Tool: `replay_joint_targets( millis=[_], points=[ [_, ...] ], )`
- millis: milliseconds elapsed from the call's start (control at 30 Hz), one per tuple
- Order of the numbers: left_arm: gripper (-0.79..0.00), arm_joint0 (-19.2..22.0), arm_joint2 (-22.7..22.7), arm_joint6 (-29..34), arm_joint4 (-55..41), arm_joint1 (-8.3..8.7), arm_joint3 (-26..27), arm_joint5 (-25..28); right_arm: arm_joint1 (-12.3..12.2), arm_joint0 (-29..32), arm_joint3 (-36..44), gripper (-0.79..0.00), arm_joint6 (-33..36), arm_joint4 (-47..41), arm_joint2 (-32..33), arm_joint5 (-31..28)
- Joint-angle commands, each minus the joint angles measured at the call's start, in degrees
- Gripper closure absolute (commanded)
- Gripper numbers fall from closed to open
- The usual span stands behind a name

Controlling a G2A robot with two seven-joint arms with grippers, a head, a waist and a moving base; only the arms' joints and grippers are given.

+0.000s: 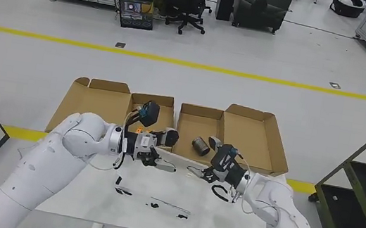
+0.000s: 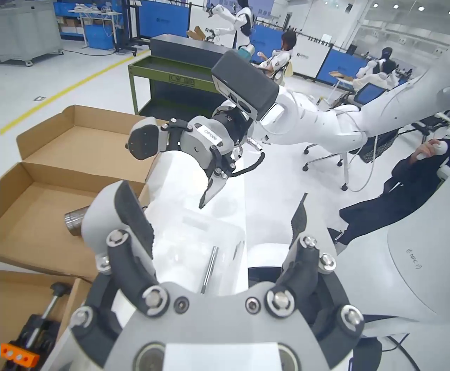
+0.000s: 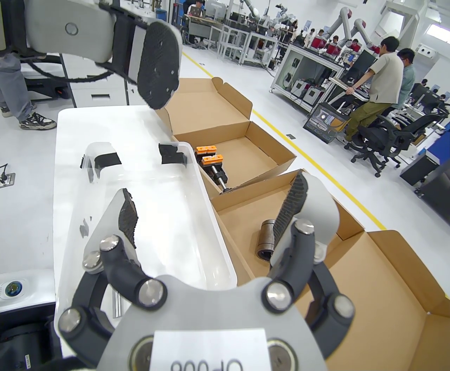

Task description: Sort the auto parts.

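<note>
Metal cylinder (image 1: 200,146) lies on its side in the right cardboard box (image 1: 254,135). Orange-and-black clamp (image 3: 210,158) sits in the left cardboard box (image 1: 98,112). Both boxes are open, at the counter's (image 1: 85,199) far edge. Clear tray (image 3: 211,210) sits just in front of the boxes, a thin steel rod (image 2: 210,268) inside it. Left gripper (image 2: 211,200) hovers over one end of the tray, fingers apart, holding nothing. Right gripper (image 3: 211,186) is over the other end, near the cylinder, fingers also spread and empty. Small black pieces (image 1: 119,184) lie on the counter's near side.
</note>
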State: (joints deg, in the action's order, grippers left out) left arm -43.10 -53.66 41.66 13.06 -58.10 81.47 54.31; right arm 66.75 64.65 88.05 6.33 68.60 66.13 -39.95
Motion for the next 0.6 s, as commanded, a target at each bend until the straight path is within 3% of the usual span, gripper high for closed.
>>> replay_joint_targets(
  millis=[0, 133, 200, 267, 567],
  points=[
    [-0.785, -0.41, -0.35, -0.18, 15.85, 0.14, 2.31, -1.44, -0.09, -0.87, -0.87, -0.785, 0.38, -2.64, -0.10, -4.57],
    [-0.785, -0.61, 1.37, -3.89, 27.27, -0.36, 1.90, -0.78, -0.88, -1.33, -2.55, -0.785, -1.27, -7.16, 2.35, -14.33],
    [-0.625, 0.35, 3.03, -4.51, 32.61, -0.84, 1.00, -1.03, -1.38, -0.95, -3.12, -0.785, -2.28, -8.62, 4.01, -18.05],
    [-0.403, 1.19, 4.88, -6.66, 35.84, -1.54, -0.07, -1.35, -1.98, -0.16, -2.47, -0.785, -3.73, -10.45, 4.47, -18.05],
    [-0.351, 6.15, 10.68, -13.26, 45.98, -4.09, -5.14, 0.35, -6.11, 1.12, -1.51, -0.785, -7.65, -16.21, 4.70, -18.05]
  ],
)
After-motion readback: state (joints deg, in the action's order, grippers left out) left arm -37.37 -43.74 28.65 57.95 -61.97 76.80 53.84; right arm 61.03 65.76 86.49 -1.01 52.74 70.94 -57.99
